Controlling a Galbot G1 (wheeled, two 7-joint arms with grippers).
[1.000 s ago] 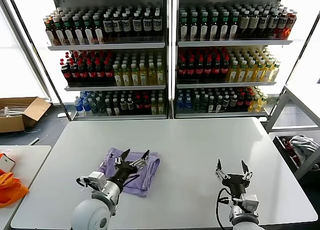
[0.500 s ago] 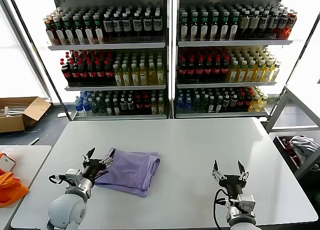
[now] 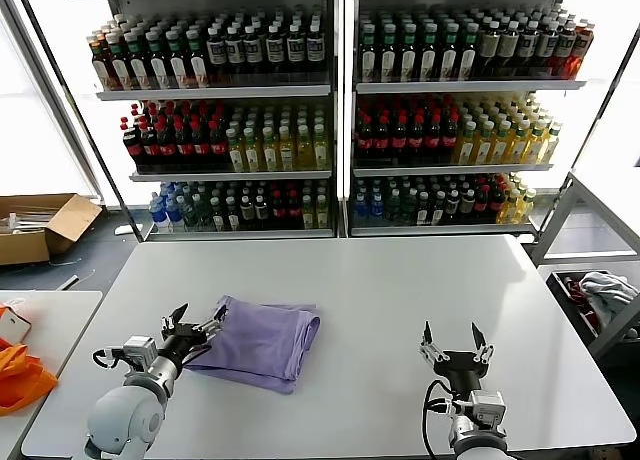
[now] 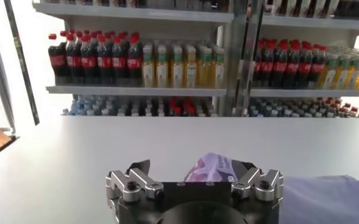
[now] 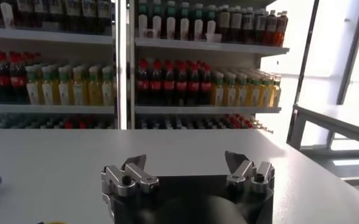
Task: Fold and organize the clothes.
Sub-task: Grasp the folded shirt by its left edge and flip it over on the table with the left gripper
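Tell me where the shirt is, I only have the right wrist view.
Observer: The shirt lies folded on the table, on the robot's left of the middle.
Operator: Is the other arm on it?
Observer: The left gripper is at the shirt's left edge, open. Its wrist view shows a fold of fabric between the open fingers, and nothing is clamped.
Operator: And my side?
Observer: The right gripper, open, is over bare table to the shirt's right, apart from it.
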